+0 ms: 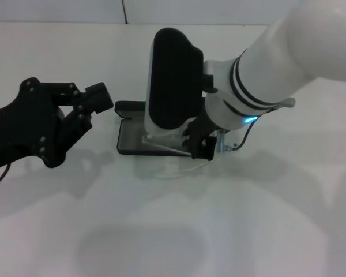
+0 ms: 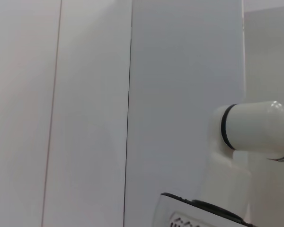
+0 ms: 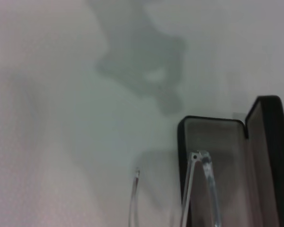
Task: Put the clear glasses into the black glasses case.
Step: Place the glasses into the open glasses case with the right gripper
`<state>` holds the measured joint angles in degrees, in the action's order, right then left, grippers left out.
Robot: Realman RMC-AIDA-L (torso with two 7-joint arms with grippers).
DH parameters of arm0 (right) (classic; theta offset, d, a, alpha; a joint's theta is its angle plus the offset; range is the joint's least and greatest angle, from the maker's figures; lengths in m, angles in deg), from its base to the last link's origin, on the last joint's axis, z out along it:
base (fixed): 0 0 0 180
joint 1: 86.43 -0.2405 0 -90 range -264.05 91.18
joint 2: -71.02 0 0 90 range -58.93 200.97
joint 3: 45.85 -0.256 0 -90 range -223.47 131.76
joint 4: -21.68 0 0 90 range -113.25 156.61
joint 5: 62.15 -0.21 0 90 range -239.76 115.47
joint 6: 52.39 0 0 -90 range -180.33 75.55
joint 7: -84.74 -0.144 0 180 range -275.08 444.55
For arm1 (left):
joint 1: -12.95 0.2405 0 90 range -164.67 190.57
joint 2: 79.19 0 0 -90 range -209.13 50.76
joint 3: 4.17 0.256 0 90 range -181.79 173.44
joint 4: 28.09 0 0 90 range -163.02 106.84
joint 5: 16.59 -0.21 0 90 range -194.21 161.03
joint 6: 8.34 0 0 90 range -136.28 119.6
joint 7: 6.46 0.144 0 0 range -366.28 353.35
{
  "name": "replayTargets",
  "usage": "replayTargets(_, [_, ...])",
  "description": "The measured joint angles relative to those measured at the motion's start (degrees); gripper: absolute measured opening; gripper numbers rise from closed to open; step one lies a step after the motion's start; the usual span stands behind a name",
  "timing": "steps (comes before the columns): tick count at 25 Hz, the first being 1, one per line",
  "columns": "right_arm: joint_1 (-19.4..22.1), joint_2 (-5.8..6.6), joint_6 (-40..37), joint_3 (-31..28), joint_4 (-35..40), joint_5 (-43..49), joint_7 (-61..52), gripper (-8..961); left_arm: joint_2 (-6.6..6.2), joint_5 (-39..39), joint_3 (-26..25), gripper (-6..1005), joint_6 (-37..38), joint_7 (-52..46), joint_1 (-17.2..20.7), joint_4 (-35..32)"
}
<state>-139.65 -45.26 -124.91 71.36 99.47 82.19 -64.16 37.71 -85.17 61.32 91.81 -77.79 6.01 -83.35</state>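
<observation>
Clear glasses over black glasses case rim, right tool above

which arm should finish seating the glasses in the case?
Right. Its gripper is over the open matte black hinged case, with the transparent plastic glasses at the rim. Left gripper hovers aside, off the case.

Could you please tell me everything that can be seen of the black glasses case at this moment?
The black glasses case is a matte black, rounded-cornered hard case lying open on the white table, its lid raised and grey lining showing. The right arm covers much of it in the head view, with the right gripper low at its near edge. In the right wrist view the clear glasses hang over its end, one temple above the lining, the other outside. The left gripper hovers beside it, not touching.
</observation>
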Motion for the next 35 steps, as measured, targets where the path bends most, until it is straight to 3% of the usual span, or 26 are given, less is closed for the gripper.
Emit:
replayTargets(6, [0.1, 0.03, -0.7, -0.9, -0.4, 0.0, 0.1, 92, -0.61, -0.9, -0.5, 113, 0.2, -0.1, 0.0, 0.4])
replayTargets(12, [-0.5, 0.06, -0.6, -0.9, -2.0, 0.0, 0.1, 92, -0.26, -3.1, -3.1, 126, 0.5, -0.6, 0.2, 0.4])
replayTargets(35, [-3.2, 0.09, 2.6, 1.8, -5.4, -0.5, 0.2, 91, -0.83, -10.3, -6.6, 181, 1.1, -3.1, 0.9, 0.0])
